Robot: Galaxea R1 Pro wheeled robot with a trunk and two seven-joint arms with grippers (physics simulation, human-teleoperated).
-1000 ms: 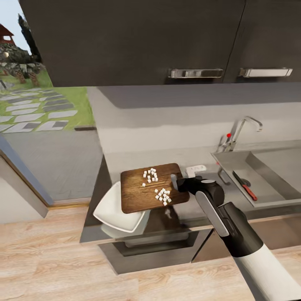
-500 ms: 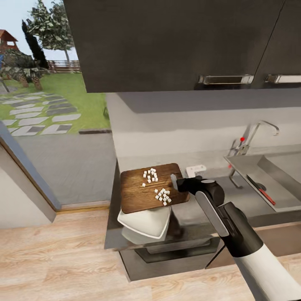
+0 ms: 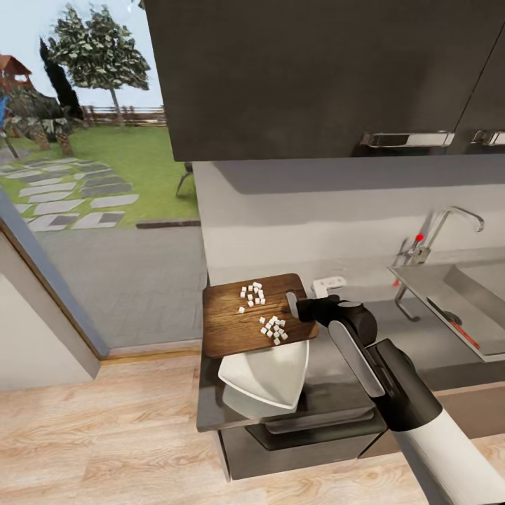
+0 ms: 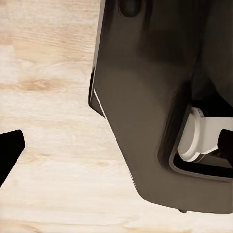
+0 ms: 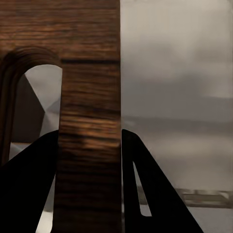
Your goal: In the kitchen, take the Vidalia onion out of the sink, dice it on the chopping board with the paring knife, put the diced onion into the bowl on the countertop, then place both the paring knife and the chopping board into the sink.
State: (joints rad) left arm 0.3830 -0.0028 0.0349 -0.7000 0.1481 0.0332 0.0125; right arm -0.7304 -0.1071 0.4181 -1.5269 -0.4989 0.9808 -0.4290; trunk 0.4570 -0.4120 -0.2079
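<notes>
My right gripper [image 3: 294,307] is shut on the handle end of the dark wooden chopping board [image 3: 235,326] and holds it level in the air. Several white diced onion pieces [image 3: 266,312] lie on top of the board. The white squarish bowl [image 3: 270,375] sits on the grey countertop [image 3: 337,396] just under the board's near edge. The paring knife [image 3: 459,330] with its red handle lies in the steel sink [image 3: 435,280] at the right. In the right wrist view my fingers [image 5: 29,189] clamp the board [image 5: 90,73], and the bowl [image 5: 41,104] shows through the handle hole.
Dark wall cabinets [image 3: 315,70] hang above the counter. The tap [image 3: 449,221] stands behind the sink. The counter ends at the left, beside a glass opening onto a garden [image 3: 91,175]. The left wrist view looks down at wood floor [image 4: 48,97] and my dark base [image 4: 155,107], with two fingertips [image 4: 9,150].
The camera has moved: counter, bowl and sink have slid to the right in the picture. The held board keeps its place in view and now stands more directly over the bowl.
</notes>
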